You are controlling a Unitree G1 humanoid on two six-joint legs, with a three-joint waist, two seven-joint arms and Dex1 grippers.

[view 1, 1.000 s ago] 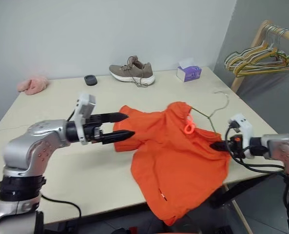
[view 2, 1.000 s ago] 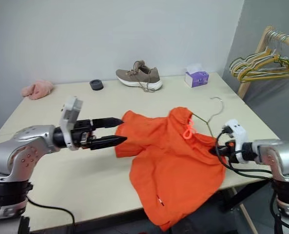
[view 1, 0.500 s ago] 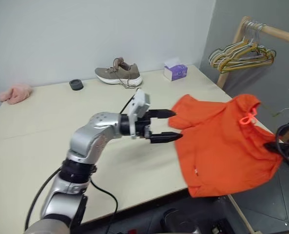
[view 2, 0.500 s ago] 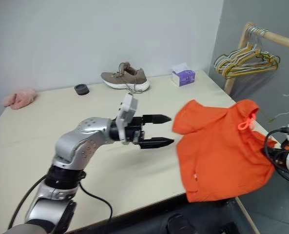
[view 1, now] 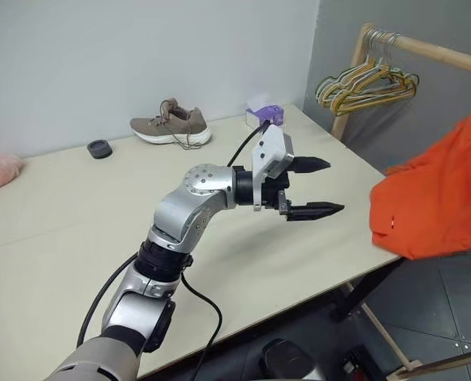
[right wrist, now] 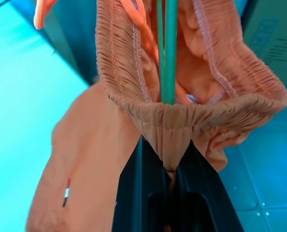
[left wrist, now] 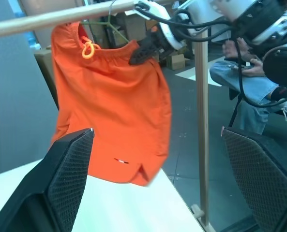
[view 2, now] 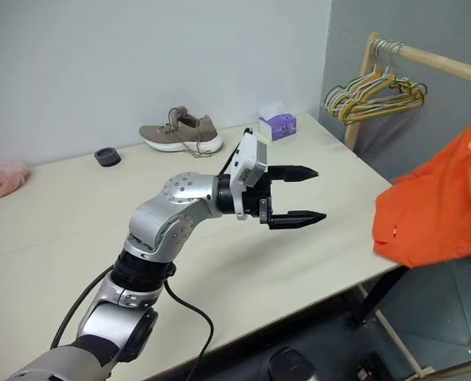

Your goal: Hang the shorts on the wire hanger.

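A: Where are the shorts [view 1: 442, 198], and why there?

B: They hang in the air past the table's [view 1: 76, 222] right edge, lifted clear of its top, with the lower hem sagging just beside the table corner. The right gripper [left wrist: 142, 52] carries them. In the right wrist view its jaws are clenched on a fold of the gathered waistband, and the green wire of the hanger [right wrist: 170, 48] runs up through the waist opening just above the pinch. Gripping band and wire at one place probably keeps the cloth from sliding off the hanger while it is carried.

A: What is the carry aimed at?

B: Judging by the left wrist view, the wooden rail [left wrist: 51, 18]. The shorts' waist sits right under the rail, beside its upright post. The bunched hangers [view 1: 362, 79] already hang further along it.

A: And the left gripper [view 1: 318, 188]?

B: It hovers over the table's near right part, pointing toward the shorts, jaws released and wide apart, holding nothing. It looks ready to steady the cloth if needed.

A: How do the shorts look?

B: Bright orange, soft and limp. The elastic waistband is puckered, a neon drawstring loop dangles at its top, and one leg shows a small tag near the hem. They drape unevenly, bunched toward the pinched side.
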